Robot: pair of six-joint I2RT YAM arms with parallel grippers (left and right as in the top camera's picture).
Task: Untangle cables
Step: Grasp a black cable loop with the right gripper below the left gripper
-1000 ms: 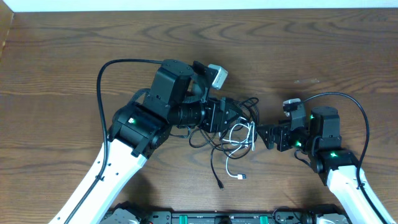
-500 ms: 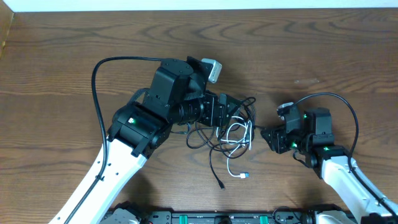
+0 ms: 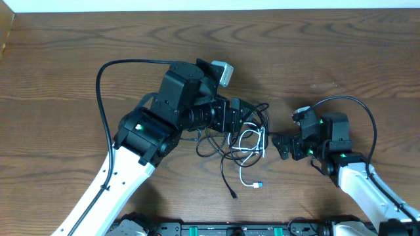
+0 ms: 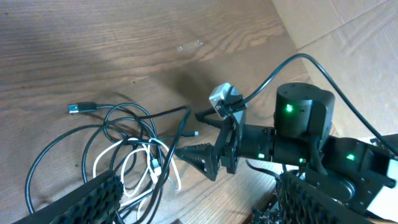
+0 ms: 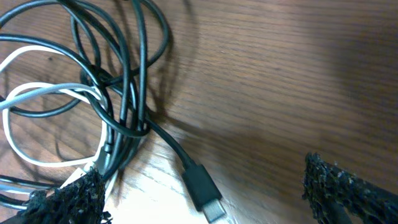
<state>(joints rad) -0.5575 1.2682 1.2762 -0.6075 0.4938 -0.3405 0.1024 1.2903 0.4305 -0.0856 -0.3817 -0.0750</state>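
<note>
A: What are you counting?
B: One white cable (image 3: pixel 252 136); black cables (image 3: pixel 226 177), at least two. The tangle is hiding the exact number.
A: Anything else showing?
B: Two are showing: left arm (image 3: pixel 141 131), right arm (image 3: pixel 341 164).

From above, the left arm (image 3: pixel 187 98) covers part of the cables (image 3: pixel 246 141), so some black loops under it cannot be seen. In the right wrist view the white cable (image 5: pixel 56 88) and black cables (image 5: pixel 173 148) run off the left and top edges, and the right gripper (image 5: pixel 208 199) shows only its two finger ends.
</note>
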